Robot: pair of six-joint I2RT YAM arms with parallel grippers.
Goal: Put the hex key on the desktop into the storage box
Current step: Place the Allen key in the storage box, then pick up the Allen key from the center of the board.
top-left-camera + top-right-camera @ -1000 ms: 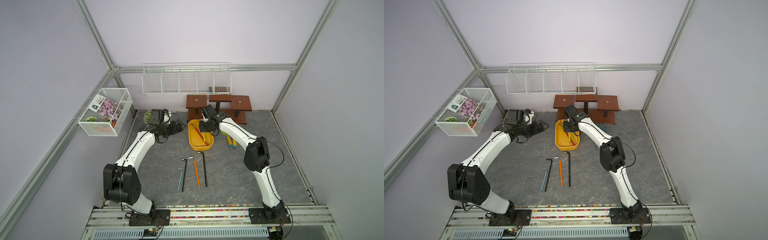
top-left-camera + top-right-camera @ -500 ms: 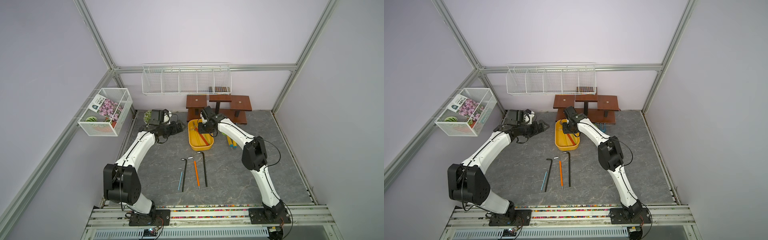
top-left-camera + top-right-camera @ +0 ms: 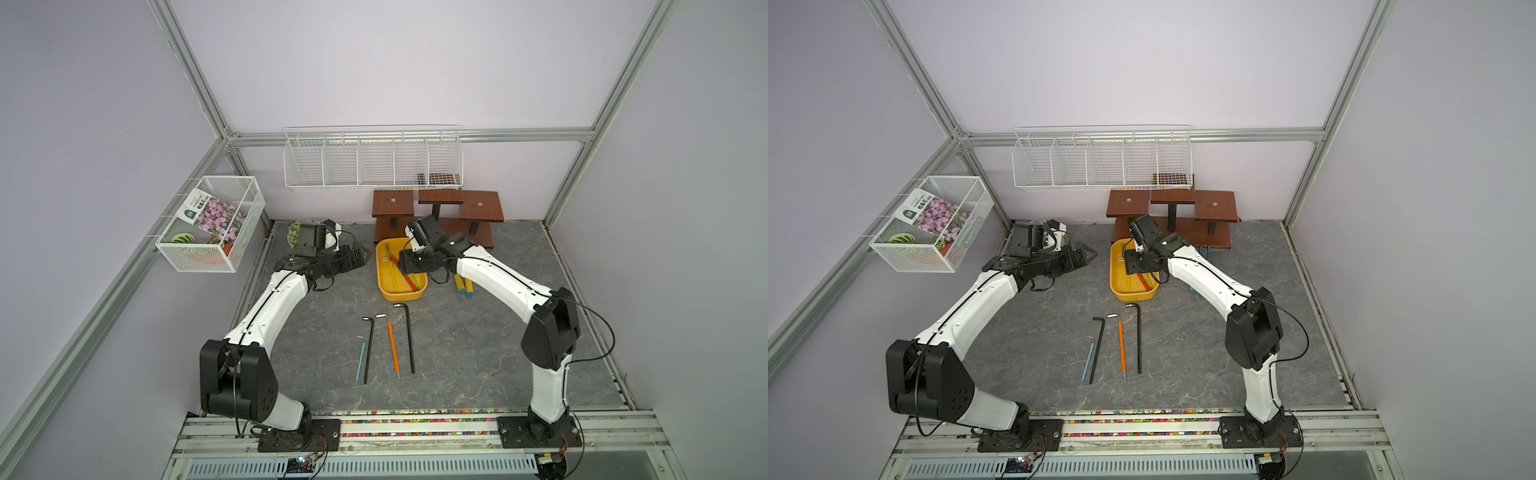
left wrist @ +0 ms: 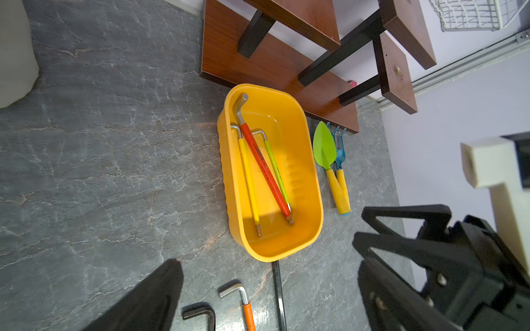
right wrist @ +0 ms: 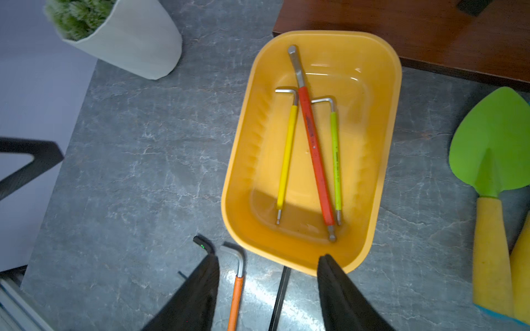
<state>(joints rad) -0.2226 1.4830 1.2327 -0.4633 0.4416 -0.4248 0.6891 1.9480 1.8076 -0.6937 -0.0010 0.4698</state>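
Three hex keys lie in the storage box; four more hex keys remain on the desk; right end effector part-open, holding nothing.

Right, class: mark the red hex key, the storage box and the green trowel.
red hex key (image 5: 316,154): right wrist view, middle of its red sleeve.
storage box (image 5: 233,177): right wrist view, rim along one long side.
green trowel (image 4: 324,147): left wrist view, middle of its blade.
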